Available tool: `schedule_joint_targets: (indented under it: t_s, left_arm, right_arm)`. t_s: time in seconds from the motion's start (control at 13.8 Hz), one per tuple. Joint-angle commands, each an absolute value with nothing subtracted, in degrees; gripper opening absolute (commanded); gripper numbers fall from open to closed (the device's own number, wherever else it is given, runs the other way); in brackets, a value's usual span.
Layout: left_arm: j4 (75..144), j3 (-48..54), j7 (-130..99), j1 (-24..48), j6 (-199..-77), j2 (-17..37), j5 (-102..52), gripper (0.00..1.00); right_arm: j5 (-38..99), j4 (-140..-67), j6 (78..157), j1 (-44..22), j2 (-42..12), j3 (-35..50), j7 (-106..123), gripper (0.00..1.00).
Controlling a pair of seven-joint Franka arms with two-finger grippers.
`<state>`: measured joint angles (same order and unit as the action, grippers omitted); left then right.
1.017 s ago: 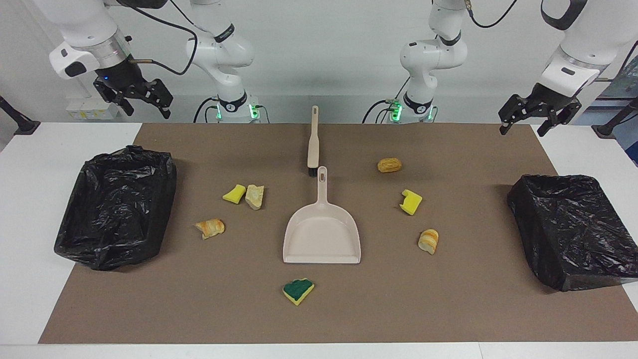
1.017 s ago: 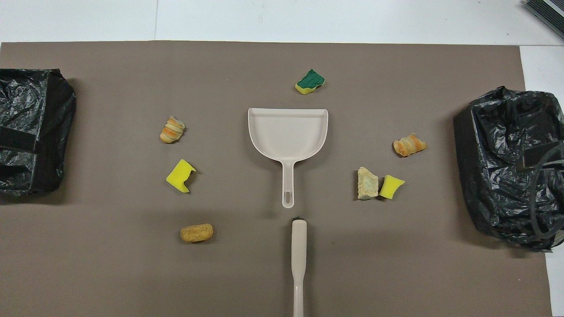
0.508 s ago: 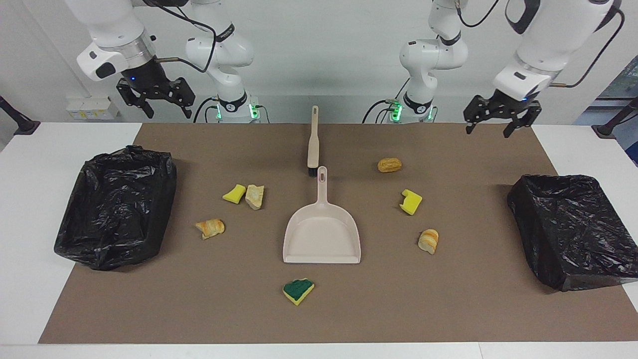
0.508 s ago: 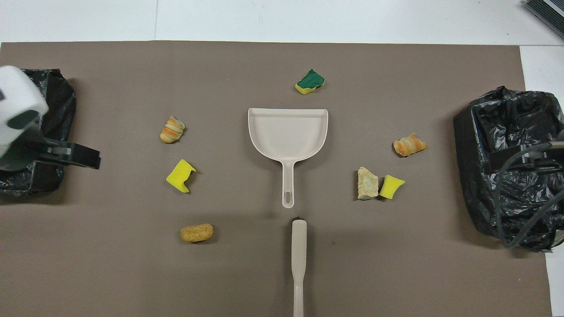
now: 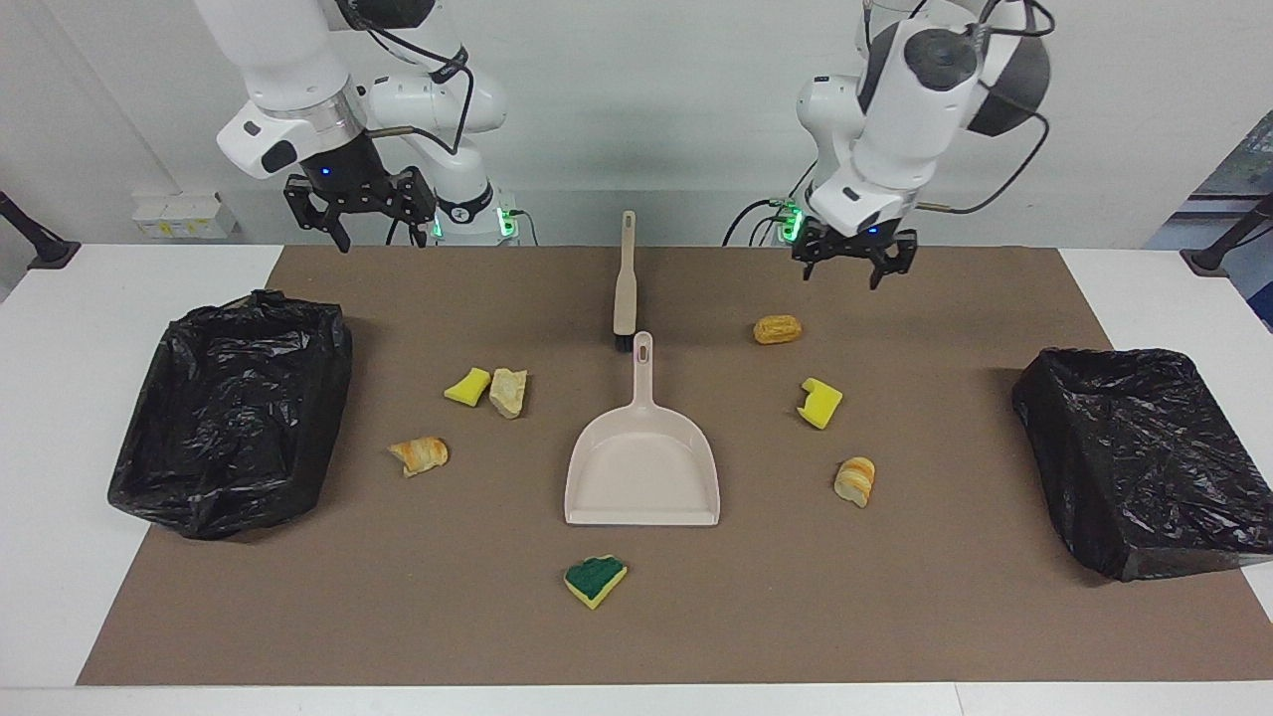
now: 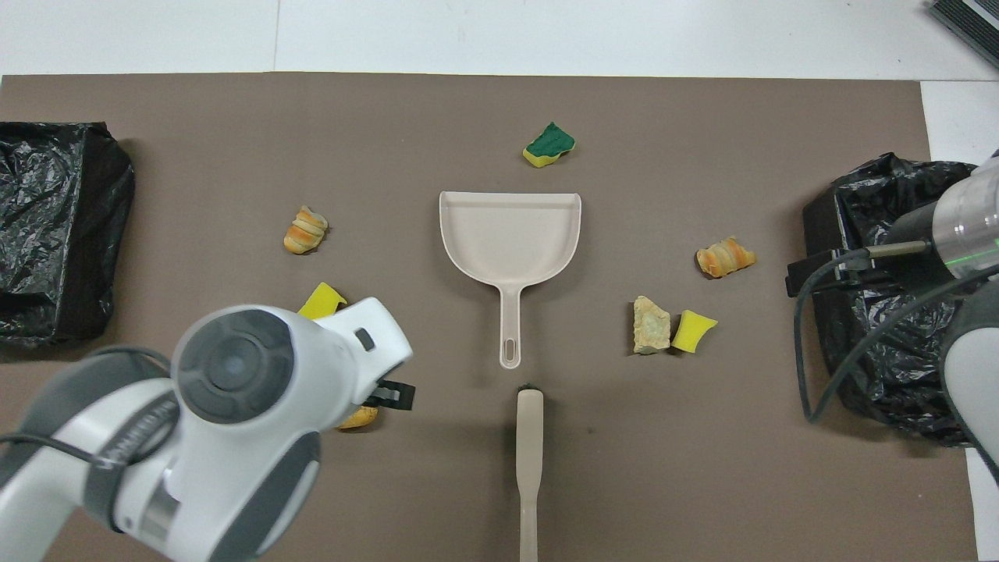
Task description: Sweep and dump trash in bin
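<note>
Left gripper (image 5: 853,266): raised, fingers apart, holding nothing; over the mat, just above the brown roll (image 5: 777,329).
Right gripper (image 5: 360,209): raised, fingers apart, holding nothing; over the mat, toward the right arm's end.

Trash, seven scraps, all loose on the mat around the dustpan (image 5: 643,467):
- brown roll; notched sponge (image 5: 819,403); striped bread (image 5: 855,480), toward the left arm's end.
- yellow sponge (image 5: 466,386) touching pale crust (image 5: 508,391); orange bread (image 5: 420,454), toward the right arm's end.
- green-topped sponge (image 5: 595,580), farthest out, just off the pan's open lip.

Brush (image 5: 625,281): in line with the pan's handle, bristle end just short of it.
Bins: left bin (image 5: 1144,457), right bin (image 5: 234,408), black-lined, one at each end of the mat.
Room: bare mat between scraps and bins.
Writing: none legible.
</note>
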<state>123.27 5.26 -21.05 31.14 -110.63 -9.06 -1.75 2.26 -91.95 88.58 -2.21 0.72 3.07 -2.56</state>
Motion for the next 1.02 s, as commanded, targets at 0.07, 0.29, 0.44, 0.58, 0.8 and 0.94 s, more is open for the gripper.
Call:
schedule_joint_targets:
  t_s: [0.07, 0.29, 0.44, 0.58, 0.8, 0.94]
  left_arm:
    - [130.77, 4.04, -32.32, 43.39, -121.62, -8.09, -1.93, 1.00]
    - [132.18, 4.04, -35.41, 50.43, -124.62, -7.04, -4.90, 1.00]
    - [133.85, 3.96, -40.14, 56.57, -128.21, -6.59, -5.62, 1.00]
    - [134.47, 4.13, -43.15, 58.70, -130.60, -6.59, -5.62, 1.00]
    - [135.52, 4.22, -44.03, 61.43, -130.96, -5.98, -5.71, 1.00]
    - [136.75, 4.22, -45.17, 63.45, -131.04, -5.89, -5.71, 1.00]
  right_arm:
    - [3.43, -90.44, 90.78, -5.26, -2.80, 3.34, -5.34, 1.00]
    - [3.08, -88.16, 92.10, -8.69, -7.72, 3.34, -8.43, 1.00]
    - [3.16, -87.72, 95.60, -10.88, -10.10, 3.43, -10.97, 1.00]
    - [3.16, -86.84, 99.21, -14.31, -14.04, 3.43, -15.97, 1.00]
    - [4.65, -85.78, 102.21, -16.52, -18.62, 4.21, -19.15, 1.00]
    - [6.33, -85.69, 104.05, -18.18, -20.82, 4.92, -21.87, 1.00]
